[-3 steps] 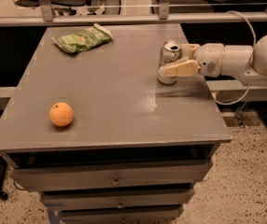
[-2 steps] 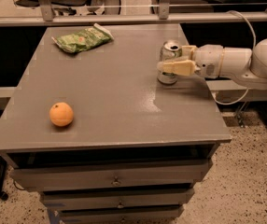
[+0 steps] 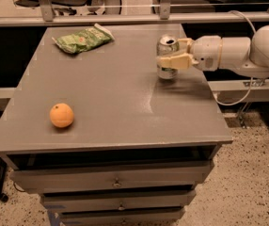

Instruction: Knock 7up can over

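Small silver aluminium 7up can [image 3: 167, 48], green lettering: upright in the gripper, just off the flat grey table [image 3: 115, 102], far-right part of the top, short of the table's right edge. Not yet tipped.

Cream two-finger gripper [image 3: 174, 60] on the white arm [image 3: 238, 53] reaches in over the table's right edge. Its pale tip lies across the front of the can at about mid-height, seemingly touching it. The gripper is clamping on the can.

Change against a second ago: the gripper sits a little higher above the tabletop and a little further in from the table's right edge. Earlier it covered the can's middle, with the top and foot showing. Now the can's top and foot both still show, above and below the tip. The can itself looks nudged slightly inward over the table, axis still vertical.

Meaning for the task, as a judgement: the gripper is closing on the can, which is a grasp and not a topple. The grasp is under way, the knock-over is not done.

Unchanged on the table: round orange fruit [image 3: 61, 115], near-left part; green crinkled snack bag [image 3: 82, 38], far-left part. Both well apart from the can.
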You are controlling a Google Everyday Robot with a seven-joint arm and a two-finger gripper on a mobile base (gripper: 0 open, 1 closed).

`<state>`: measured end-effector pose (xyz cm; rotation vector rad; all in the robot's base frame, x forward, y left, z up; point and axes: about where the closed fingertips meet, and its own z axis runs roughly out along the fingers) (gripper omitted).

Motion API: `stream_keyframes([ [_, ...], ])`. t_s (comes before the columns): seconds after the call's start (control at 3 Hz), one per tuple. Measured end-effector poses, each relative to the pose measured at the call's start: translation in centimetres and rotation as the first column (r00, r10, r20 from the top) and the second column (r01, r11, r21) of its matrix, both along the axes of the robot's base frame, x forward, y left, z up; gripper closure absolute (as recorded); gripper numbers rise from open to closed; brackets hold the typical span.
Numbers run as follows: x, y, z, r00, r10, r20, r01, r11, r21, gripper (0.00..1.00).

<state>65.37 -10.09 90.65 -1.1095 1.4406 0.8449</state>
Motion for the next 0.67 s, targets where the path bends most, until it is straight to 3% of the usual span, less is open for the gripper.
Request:
stream_keyframes([
  [0.33, 0.5, 1.5, 1.4, 0.9964, 0.077, 0.037, -0.07, 0.986, -0.152, 1.0],
  [0.67, 0.1, 2.9, 2.2, 0.9827, 0.173, 0.067, -0.138, 0.925, -0.355, 1.0],
])
